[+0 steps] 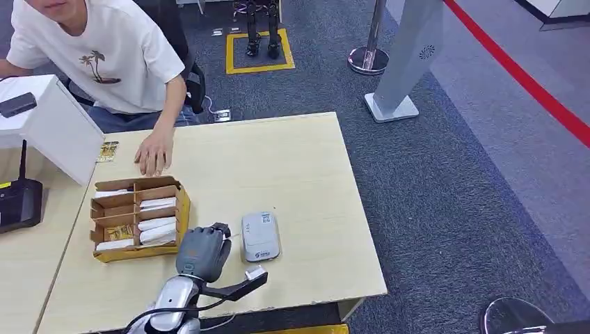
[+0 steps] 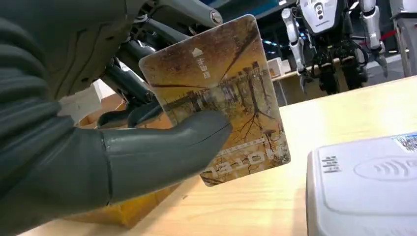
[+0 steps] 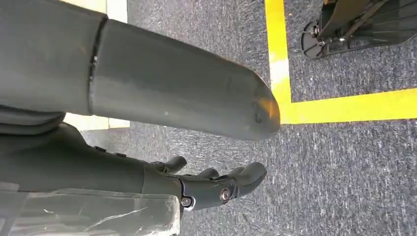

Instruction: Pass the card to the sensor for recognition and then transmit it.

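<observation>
The card (image 2: 223, 101) sits pinched in our left hand (image 1: 203, 250), thumb (image 2: 162, 152) pressed across its face, held tilted above the table (image 1: 306, 167). The sensor (image 1: 261, 236) lies just beside it, to our right. Our right hand (image 3: 216, 189) hangs over the floor, fingers loosely apart, holding nothing.

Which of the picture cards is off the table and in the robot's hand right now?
The card pinched in the left hand, beside the white reader. Another lies flat by the person's hand; others sit in the cardboard box.
</observation>
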Motion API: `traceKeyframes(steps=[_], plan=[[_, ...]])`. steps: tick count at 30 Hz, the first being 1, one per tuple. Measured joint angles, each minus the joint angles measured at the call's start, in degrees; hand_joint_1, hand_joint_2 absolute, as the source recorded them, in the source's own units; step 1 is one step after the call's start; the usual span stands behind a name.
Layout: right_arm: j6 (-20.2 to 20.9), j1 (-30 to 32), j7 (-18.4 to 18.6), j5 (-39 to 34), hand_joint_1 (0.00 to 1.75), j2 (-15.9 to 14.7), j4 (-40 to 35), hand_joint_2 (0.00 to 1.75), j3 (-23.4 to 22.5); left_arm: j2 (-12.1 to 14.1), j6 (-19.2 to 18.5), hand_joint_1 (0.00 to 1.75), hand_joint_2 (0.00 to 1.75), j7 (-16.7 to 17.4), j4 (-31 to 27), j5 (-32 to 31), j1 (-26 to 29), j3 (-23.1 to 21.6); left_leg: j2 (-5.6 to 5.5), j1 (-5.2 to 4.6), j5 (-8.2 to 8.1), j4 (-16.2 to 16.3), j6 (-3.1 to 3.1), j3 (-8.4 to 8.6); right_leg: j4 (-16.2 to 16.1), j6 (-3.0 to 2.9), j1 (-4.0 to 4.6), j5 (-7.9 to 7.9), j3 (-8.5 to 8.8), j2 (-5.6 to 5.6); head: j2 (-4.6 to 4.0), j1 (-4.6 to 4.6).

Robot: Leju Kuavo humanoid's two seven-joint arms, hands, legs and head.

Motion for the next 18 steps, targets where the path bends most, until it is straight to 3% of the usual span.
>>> traceKeyframes(steps=[18], plan=[[-0.07, 0.0, 0.33, 0.15, 0.0, -0.02, -0.04, 1.75, 0.0, 0.0, -0.02, 1.75, 1.75, 0.0, 0.0, -0.2, -0.23, 0.0, 0.0, 0.0, 0.0, 0.0, 0.0, 0.0, 0.0, 0.0, 0.0, 0.0, 0.0, 0.0, 0.0, 0.0]])
